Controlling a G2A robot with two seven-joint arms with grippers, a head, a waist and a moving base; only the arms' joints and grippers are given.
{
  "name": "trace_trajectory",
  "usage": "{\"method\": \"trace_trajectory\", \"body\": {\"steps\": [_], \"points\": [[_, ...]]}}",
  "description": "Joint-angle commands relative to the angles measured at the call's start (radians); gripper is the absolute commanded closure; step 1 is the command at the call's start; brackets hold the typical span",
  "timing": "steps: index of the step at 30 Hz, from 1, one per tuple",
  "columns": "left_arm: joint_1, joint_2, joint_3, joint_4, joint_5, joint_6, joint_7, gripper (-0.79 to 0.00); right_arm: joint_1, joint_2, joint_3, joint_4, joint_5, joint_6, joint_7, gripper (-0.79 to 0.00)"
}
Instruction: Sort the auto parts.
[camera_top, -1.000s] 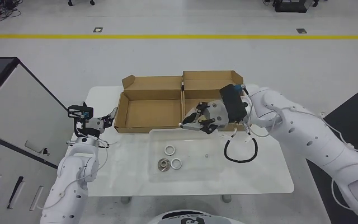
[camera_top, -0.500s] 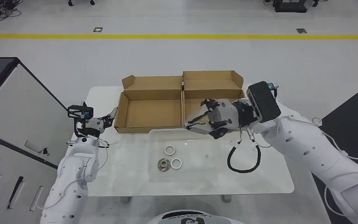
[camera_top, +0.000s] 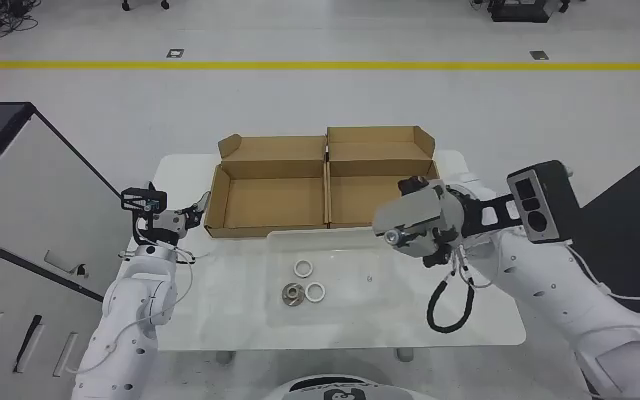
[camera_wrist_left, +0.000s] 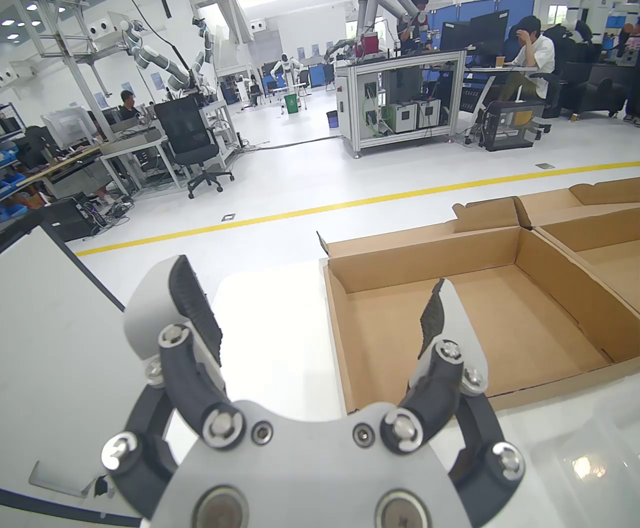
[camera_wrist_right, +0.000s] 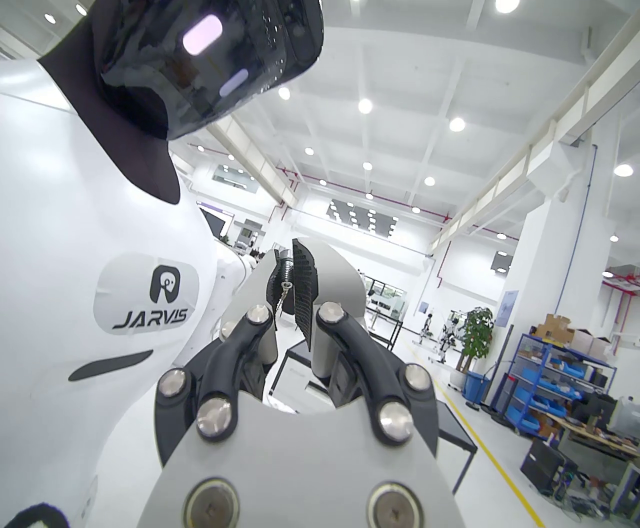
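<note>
Tiny part pinched in the right gripper (camera_wrist_right: 292, 272)

It's clamped on a small shiny part (camera_wrist_right: 285, 281), up over the clear tray's (camera_top: 350, 305) far edge. White rings (camera_top: 303, 268) and a metal disc (camera_top: 291, 294) lie inside the tray. The left gripper (camera_wrist_left: 310, 295), spread wide, sits off the tray's left side.

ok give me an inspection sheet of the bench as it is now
surface: white table, clear tray on it
job's things: two white rings and metal disc in the tray; two open cardboard boxes beyond it
clutter: nothing seen
grippers: left pincer open beside the boxes; right pincer turned upward, shut on a small metal part
cables: black cable loop hanging under the right arm
surroundings: yellow floor line beyond the table
</note>
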Motion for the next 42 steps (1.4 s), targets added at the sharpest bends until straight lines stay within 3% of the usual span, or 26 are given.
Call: {"method": "trace_trajectory", "body": {"steps": [1,10,29,42], "points": [[0.000,0.000,0.000,0.000,0.000,0.000,0.000,-0.785,-0.007,-0.013,0.018,-0.016,0.013,0.006,-0.006,0.000],[0.000,0.000,0.000,0.000,0.000,0.000,0.000,-0.785,-0.016,-0.085,0.026,-0.032,0.065,-0.023,0.023,0.000],[0.000,0.000,0.000,0.000,0.000,0.000,0.000,-0.785,-0.016,-0.085,0.026,-0.032,0.065,-0.023,0.023,0.000],[0.000,0.000,0.000,0.000,0.000,0.000,0.000,-0.785,-0.090,-0.073,0.112,-0.084,0.127,-0.001,0.357,0.000]]}}
